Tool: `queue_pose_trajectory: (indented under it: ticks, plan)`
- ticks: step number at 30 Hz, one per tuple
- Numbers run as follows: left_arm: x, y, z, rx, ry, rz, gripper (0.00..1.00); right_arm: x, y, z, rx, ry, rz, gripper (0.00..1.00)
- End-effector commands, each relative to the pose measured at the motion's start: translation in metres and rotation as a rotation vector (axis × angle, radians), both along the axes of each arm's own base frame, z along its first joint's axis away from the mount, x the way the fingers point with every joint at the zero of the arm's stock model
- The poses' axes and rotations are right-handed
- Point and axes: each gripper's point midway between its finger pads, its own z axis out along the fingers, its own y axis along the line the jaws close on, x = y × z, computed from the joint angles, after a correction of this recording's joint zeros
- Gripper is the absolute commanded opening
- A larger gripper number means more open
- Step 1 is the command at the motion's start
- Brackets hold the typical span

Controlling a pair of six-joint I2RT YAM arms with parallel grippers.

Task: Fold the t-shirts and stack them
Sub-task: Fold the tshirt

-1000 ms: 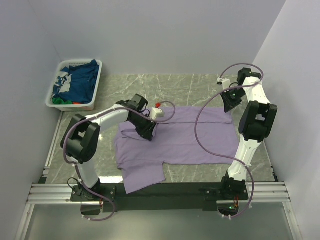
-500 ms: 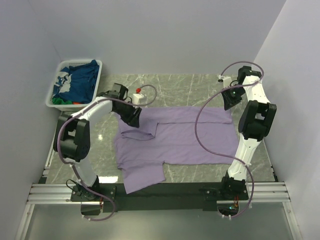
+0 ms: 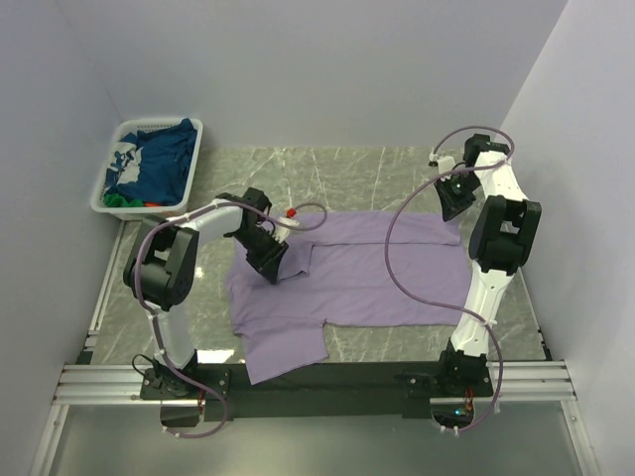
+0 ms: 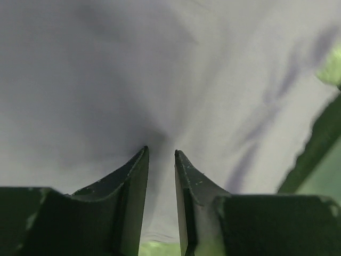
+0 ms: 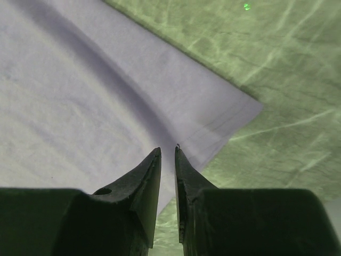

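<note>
A large lavender t-shirt lies spread flat across the marble table. My left gripper is low on its left part. In the left wrist view the left gripper has its jaws drawn narrow on the lavender cloth, and creases run in toward the tips. My right gripper sits at the shirt's far right corner. The right wrist view shows the right gripper nearly closed above the cloth just inside the hem. A navy t-shirt lies bunched in the basket, with bits of green and red beneath it.
A white slatted basket stands at the far left corner against the wall. Walls close in on the left, back and right. The arms' base rail runs along the near edge, and one shirt sleeve reaches down to it.
My left gripper swung from the shirt's left-middle out to its far left edge, then came back down on the left part. A small fold now lies there. The right gripper barely moved.
</note>
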Motion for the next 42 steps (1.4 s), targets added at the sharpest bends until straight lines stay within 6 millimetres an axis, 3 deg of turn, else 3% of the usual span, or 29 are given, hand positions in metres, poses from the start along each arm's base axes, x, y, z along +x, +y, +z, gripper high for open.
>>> queue_pose_trajectory:
  ticks: [1, 4, 8, 12, 14, 18, 26, 36, 39, 42]
  plan:
    - [-0.025, -0.006, 0.039, -0.077, -0.009, -0.099, 0.34, 0.019, -0.01, 0.013, -0.047, -0.061, -0.025, 0.24]
    - [-0.004, 0.0, 0.057, -0.106, -0.082, -0.054, 0.42, 0.025, -0.012, 0.015, -0.053, -0.086, -0.044, 0.24]
    - [0.077, 0.04, 0.072, -0.134, -0.215, 0.192, 0.55, 0.039, -0.02, 0.018, -0.061, -0.125, -0.108, 0.29]
    - [0.133, 0.071, 0.082, -0.129, -0.324, 0.376, 0.66, 0.046, -0.024, 0.014, -0.051, -0.123, -0.172, 0.33]
    - [0.148, 0.083, 0.083, -0.117, -0.356, 0.429, 0.68, 0.05, -0.025, 0.008, -0.053, -0.117, -0.19, 0.38]
    - [0.175, 0.104, 0.079, -0.077, -0.407, 0.531, 0.69, 0.05, -0.034, -0.005, -0.089, -0.083, -0.246, 0.39]
    - [0.176, 0.121, 0.052, -0.017, -0.374, 0.6, 0.72, 0.033, -0.043, -0.02, -0.1, -0.002, -0.293, 0.41]
    - [0.163, 0.115, 0.021, -0.02, -0.265, 0.611, 0.73, 0.031, -0.041, -0.032, -0.081, 0.047, -0.303, 0.36]
    - [0.16, 0.114, 0.014, -0.024, -0.24, 0.615, 0.72, 0.028, -0.041, -0.038, -0.081, 0.064, -0.298, 0.17]
    - [0.161, 0.116, 0.007, -0.007, -0.232, 0.632, 0.67, 0.031, -0.044, -0.037, -0.089, 0.048, -0.301, 0.05]
